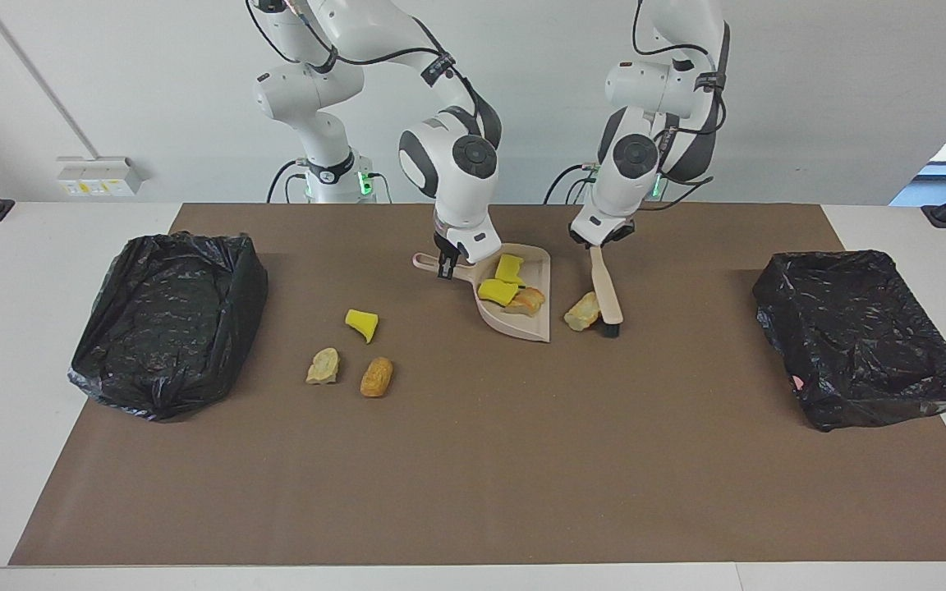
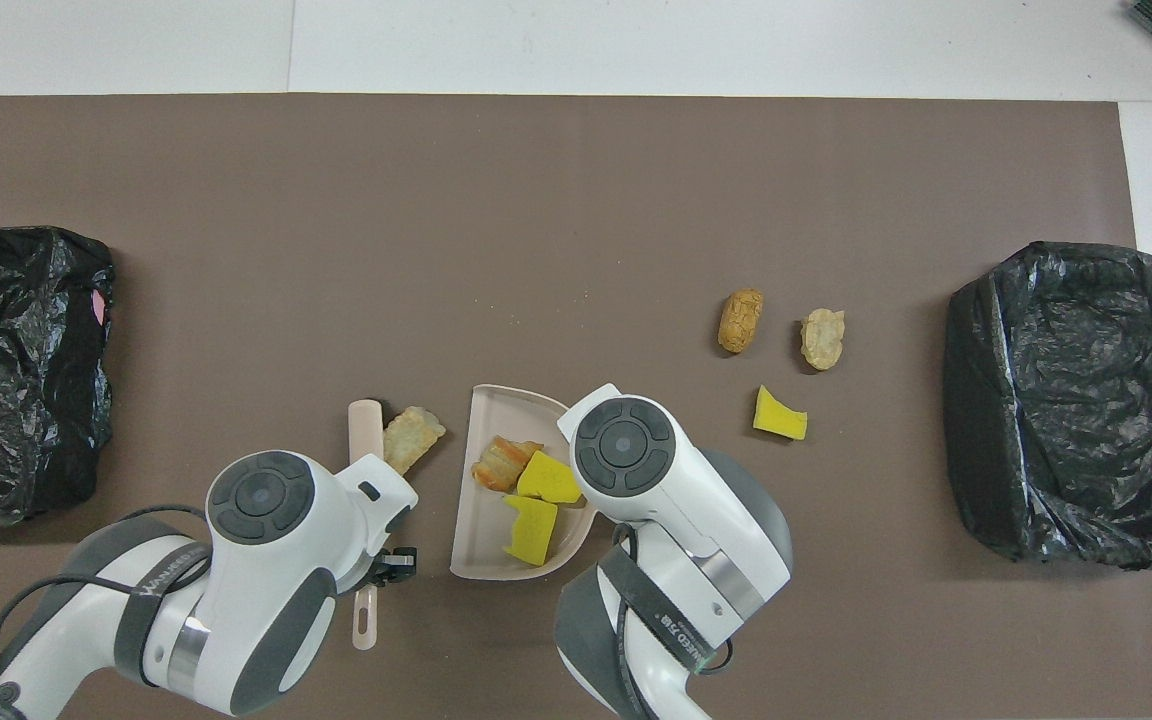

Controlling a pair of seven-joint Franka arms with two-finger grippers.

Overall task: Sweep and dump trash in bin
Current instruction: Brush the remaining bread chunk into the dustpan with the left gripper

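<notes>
1. Facing view showed the left gripper (image 1: pixel 602 243) pinching the handle of the hand brush (image 1: pixel 607 297), whose bristle end sat on the brown mat (image 1: pixel 473 476) touching a beige lump (image 1: pixel 582 311).
2. That lump lay just beside the open mouth of the dustpan (image 1: pixel 532 330), toward the left arm's end of the table.
3. The right gripper (image 1: pixel 443 268) was clamped on the dustpan's handle, holding the pan flat on the mat.
4. Three scraps were in the pan: two yellow sponge chunks (image 1: pixel 502 279) and an orange-brown bread piece (image 1: pixel 529 300).
5. Three more scraps lay loose toward the right arm's end: a yellow wedge (image 1: pixel 362 323), a beige stone lump (image 1: pixel 323 366) and a brown bread piece (image 1: pixel 376 377), farther from the robots than the pan.
6. A black-lined bin (image 1: pixel 167 320) stood at the right arm's end and a second bin (image 1: pixel 863 336) at the left arm's end.
7. The step in hand looked like sweeping the fourth scrap into the pan.
8. The next move probably called for a short brush stroke across the pan's lip while the pan was held steady, so the lump rode in rather than slipping past the edge.
</notes>
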